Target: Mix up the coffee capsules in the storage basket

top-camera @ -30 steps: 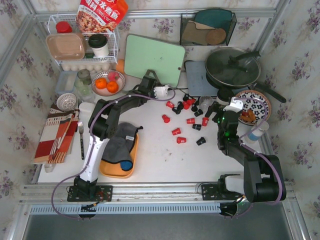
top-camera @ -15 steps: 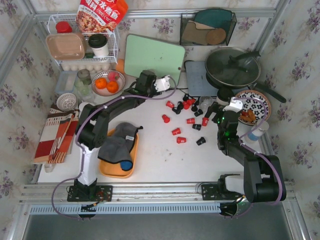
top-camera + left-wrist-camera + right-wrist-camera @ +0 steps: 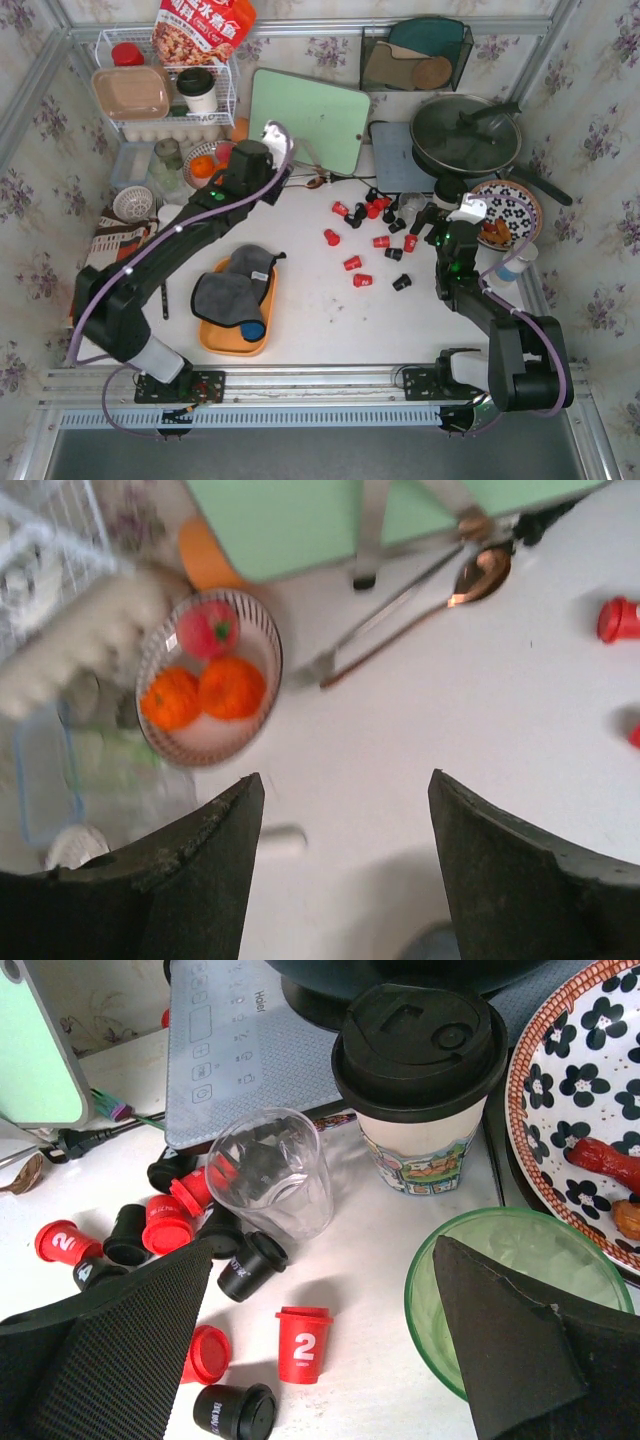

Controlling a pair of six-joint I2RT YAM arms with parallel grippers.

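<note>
Desk (image 3: 320, 320) | coffee capsules (image 3: 372, 241) loose, 2 o'clock of storage basket (image 3: 222, 346) | our left gripper (image 3: 345, 780), right gripper (image 3: 322, 1243) gape empty, ready to gather

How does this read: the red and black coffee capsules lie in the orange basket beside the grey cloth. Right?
Not quite. The coffee capsules lie scattered on the white table, right of the storage basket, not in it. The grey cloth does lie in the basket. The top external view shows it.

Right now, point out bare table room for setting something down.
Free: white tabletop between the shallow orange plastic basket and the scattered red and black coffee capsules, down to the near edge. Crowded: around the capsules, up to the clear plastic cup.
</note>
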